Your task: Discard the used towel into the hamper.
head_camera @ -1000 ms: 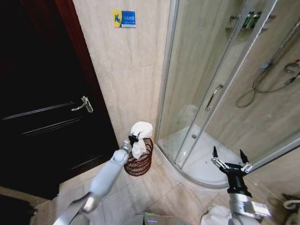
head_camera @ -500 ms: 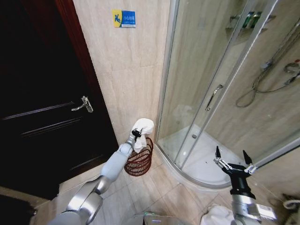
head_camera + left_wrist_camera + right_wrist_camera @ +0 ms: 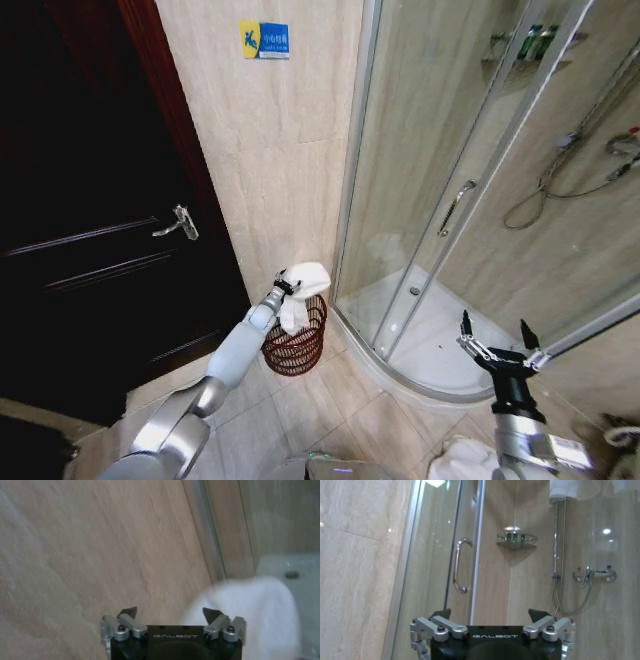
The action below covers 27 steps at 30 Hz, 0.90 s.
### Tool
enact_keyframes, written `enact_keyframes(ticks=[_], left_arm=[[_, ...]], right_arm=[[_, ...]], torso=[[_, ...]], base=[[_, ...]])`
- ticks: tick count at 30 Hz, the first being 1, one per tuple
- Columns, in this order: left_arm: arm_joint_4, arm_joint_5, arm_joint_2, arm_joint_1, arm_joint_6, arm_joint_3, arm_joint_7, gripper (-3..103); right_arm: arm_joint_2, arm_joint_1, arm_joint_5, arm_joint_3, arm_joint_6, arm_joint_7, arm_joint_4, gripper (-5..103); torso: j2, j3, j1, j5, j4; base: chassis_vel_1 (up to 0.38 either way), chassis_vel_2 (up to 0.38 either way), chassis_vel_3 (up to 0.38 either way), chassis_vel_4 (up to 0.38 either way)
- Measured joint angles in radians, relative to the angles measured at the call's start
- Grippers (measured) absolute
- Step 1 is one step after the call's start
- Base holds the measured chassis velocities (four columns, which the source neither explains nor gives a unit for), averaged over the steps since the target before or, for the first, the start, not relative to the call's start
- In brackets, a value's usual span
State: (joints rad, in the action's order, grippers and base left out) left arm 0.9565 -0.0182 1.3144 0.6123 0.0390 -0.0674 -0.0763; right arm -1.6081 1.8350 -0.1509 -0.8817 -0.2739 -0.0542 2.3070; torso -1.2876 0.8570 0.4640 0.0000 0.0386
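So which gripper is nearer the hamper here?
The left. The left gripper sits just above the hamper, opening to let the white towel go into it. The right gripper is far off, by the shower tray.

The left gripper [image 3: 285, 284] was seen stretched out over the hamper [image 3: 296, 345], which stood on the floor against the wall beside the shower door [image 3: 440, 180]. A white towel [image 3: 300, 292] was draped from the gripper into the hamper. The right gripper [image 3: 496, 352] was held low with its fingers spread
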Motion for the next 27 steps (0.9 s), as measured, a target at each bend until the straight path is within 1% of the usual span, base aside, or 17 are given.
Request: enact_keyframes(ticks=[1,2,3,8,12,14,16,17,19,20,21,23,24,25,26,27], left_arm=[[0.0,0.0,0.0,0.0,0.0,0.0,0.0,88],[0.017,0.005,-0.003,-0.001,0.056,0.004,-0.002,93],[0.019,0.012,-0.003,-0.005,0.08,0.006,-0.003,97],[0.009,0.02,-0.001,-0.022,0.089,0.01,-0.001,100],[0.047,0.047,-0.01,-0.003,0.087,0.008,0.001,100],[0.097,0.076,-0.02,0.03,0.082,-0.005,0.009,100],[0.18,0.125,-0.034,0.093,0.068,-0.038,0.029,100],[0.18,0.125,-0.034,0.093,0.068,-0.038,0.029,100],[0.289,0.19,-0.052,0.174,0.061,-0.072,0.059,100],[0.366,0.221,-0.065,0.233,0.055,-0.101,0.079,100],[0.366,0.221,-0.065,0.233,0.055,-0.101,0.079,100],[0.468,0.25,-0.076,0.311,0.026,-0.138,0.117,100],[0.523,0.262,-0.076,0.358,0.01,-0.173,0.141,100],[0.559,0.27,-0.073,0.393,0.002,-0.203,0.153,100],[0.559,0.27,-0.073,0.393,0.002,-0.203,0.153,100],[0.596,0.279,-0.069,0.432,-0.005,-0.234,0.161,100]], right_arm=[[0.0,0.0,0.0,0.0,0.0,0.0,0.0,100],[0.0,0.0,0.002,0.0,0.0,-0.001,-0.002,100],[0.0,0.0,0.005,0.001,0.0,-0.002,-0.002,100],[0.0,-0.001,0.011,0.005,0.0,-0.003,-0.004,100],[0.0,-0.005,0.014,0.007,0.006,-0.003,-0.004,100],[0.0,-0.006,0.014,0.01,0.015,-0.003,0.0,100],[0.0,-0.006,0.012,0.015,0.028,-0.003,0.007,100],[0.0,-0.006,0.012,0.015,0.028,-0.003,0.007,100],[0.0,-0.006,0.006,0.019,0.045,-0.006,0.015,100],[0.0,-0.005,0.0,0.02,0.057,-0.011,0.022,100],[0.0,-0.005,0.0,0.02,0.057,-0.011,0.022,100],[0.0,-0.003,-0.005,0.024,0.071,-0.016,0.033,100],[0.0,-0.003,-0.007,0.026,0.078,-0.019,0.037,100],[0.0,-0.003,-0.006,0.027,0.082,-0.023,0.038,100],[0.0,-0.003,-0.006,0.027,0.082,-0.023,0.038,100],[0.0,-0.003,-0.002,0.027,0.084,-0.027,0.036,100]], torso=[[0.0,0.0,0.0,0.0,0.0],[0.0,0.0,0.0,0.0002,-0.0002],[0.0,0.0,0.0,0.0,-0.0002],[0.0,0.0,0.0,0.0002,-0.0003],[0.0,0.0,0.0,0.0,-0.0003],[0.0,0.0,0.0,0.0,-0.0004],[0.0,0.0,0.0,0.0,-0.0004],[0.0,0.0,0.0,0.0,-0.0004],[0.0,0.0,0.0,-0.0003,-0.0002],[0.0,0.0,0.0,-0.0002,-0.0001],[0.0,0.0,0.0,-0.0002,-0.0001],[0.0,0.0,0.0,0.0,-0.0001],[0.0,0.0,0.0,-0.0003,-0.0002],[0.0,0.0,0.0,0.0,-0.0003],[0.0,0.0,0.0,0.0,-0.0003],[0.0,0.0,0.0,0.0,-0.0003]], base=[[0.0,0.0,0.0,0.0],[0.0,0.0,0.0,0.0],[0.0,0.0,0.0,0.0],[0.0,0.0,0.0,0.0],[0.0,0.0,0.0,0.0],[0.0,0.0,0.0,0.0],[0.0,0.0,0.0,0.0],[0.0,0.0,0.0,0.0],[0.0,0.0,0.0,0.0],[0.0,0.0,0.0,0.0],[0.0,0.0,0.0,0.0],[0.0,0.0,0.0,0.0],[0.0,0.0,0.0,0.0],[0.0,0.0,0.0,0.0],[0.0,0.0,0.0,0.0],[0.0,0.0,0.0,0.0]])
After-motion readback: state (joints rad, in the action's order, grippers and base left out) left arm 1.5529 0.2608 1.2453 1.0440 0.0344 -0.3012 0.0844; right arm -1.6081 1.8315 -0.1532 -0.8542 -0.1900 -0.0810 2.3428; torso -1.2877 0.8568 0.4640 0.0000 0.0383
